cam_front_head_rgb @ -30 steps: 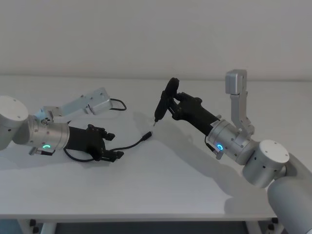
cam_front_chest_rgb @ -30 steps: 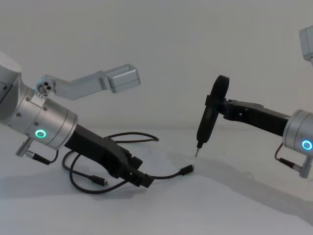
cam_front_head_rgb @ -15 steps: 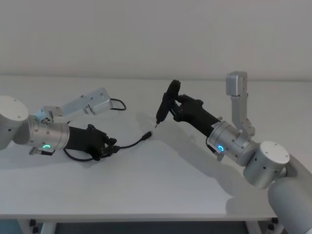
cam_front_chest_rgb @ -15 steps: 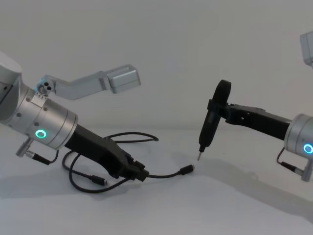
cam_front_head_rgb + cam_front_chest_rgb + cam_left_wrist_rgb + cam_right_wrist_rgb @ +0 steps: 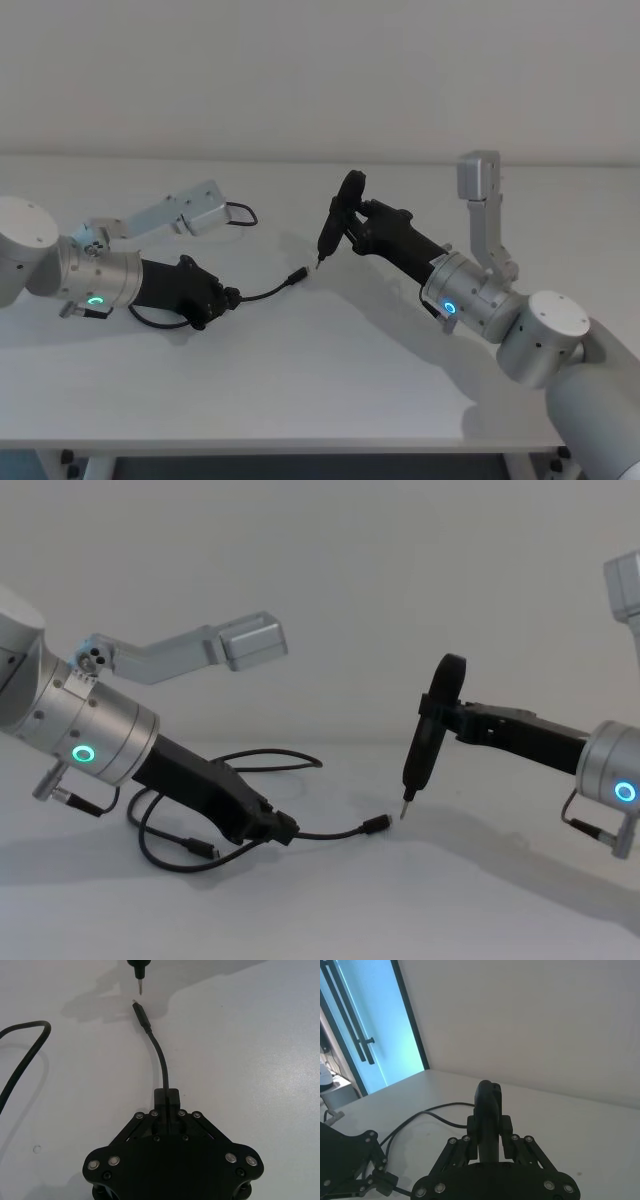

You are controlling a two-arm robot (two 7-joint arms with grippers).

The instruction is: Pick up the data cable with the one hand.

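Observation:
The data cable (image 5: 262,291) is a thin black cord on the white table, with loops trailing behind my left arm. My left gripper (image 5: 232,294), blocky and black on a silver cylinder with a green ring light, is shut on the cable (image 5: 161,1057) a short way behind its free plug (image 5: 378,824). That plug (image 5: 139,1010) lies on the table. My right gripper (image 5: 358,228) is shut on a slender black tool (image 5: 340,215). The tool's metal tip (image 5: 404,807) hangs just beyond the plug. The cable's other plug (image 5: 203,850) rests under my left arm.
A silver camera bracket (image 5: 190,210) juts out above my left arm, and another (image 5: 478,175) stands upright over my right arm. The table's front edge (image 5: 300,452) runs along the bottom of the head view. A blue glass door (image 5: 365,1025) lies beyond the table.
My left gripper has gone from open to shut on the cable and drawn back slightly to the left. The tool in my right gripper has shifted a little lower, toward the plug.

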